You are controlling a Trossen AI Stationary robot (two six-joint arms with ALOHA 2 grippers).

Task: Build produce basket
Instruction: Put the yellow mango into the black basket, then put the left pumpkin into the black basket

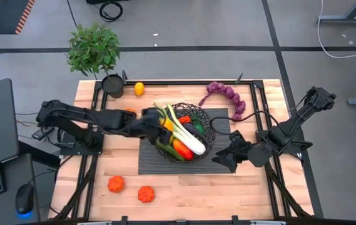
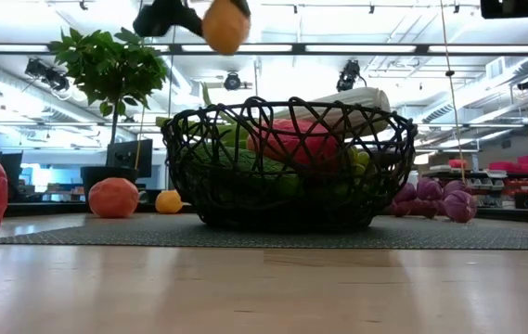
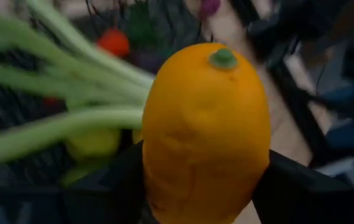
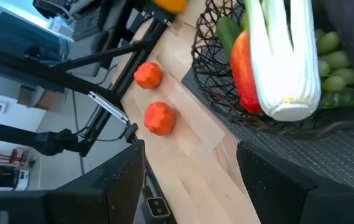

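Observation:
The black wire basket (image 1: 206, 127) stands on a grey mat at the table's middle. It holds a leek (image 1: 186, 134), a red pepper (image 4: 244, 68), green grapes (image 4: 330, 62) and other produce. My left gripper (image 1: 161, 122) is over the basket's left rim, shut on an orange-yellow fruit (image 3: 206, 124) with a green stem nub. In the low view the fruit (image 2: 225, 26) hangs well above the basket (image 2: 287, 167). My right gripper (image 1: 223, 157) stands open by the basket's near right side, with nothing between its fingers (image 4: 124, 186). My left gripper pinches the fruit between its two fingers, one on each side of its rear half (image 3: 155, 174). The fingers slant down from the table's left. The stem end (image 3: 223, 58) points away from the gripper, toward the basket. The fruit is lifted clear of everything.
Two orange-red tomatoes (image 1: 116, 183) (image 1: 145, 194) lie near the front left edge. Purple onions (image 1: 228, 95) curve along the far right. A lemon (image 1: 139, 89) lies by the potted plant (image 1: 94, 51) at the far left corner. The mat (image 1: 165, 164) shows bare in front of the basket.

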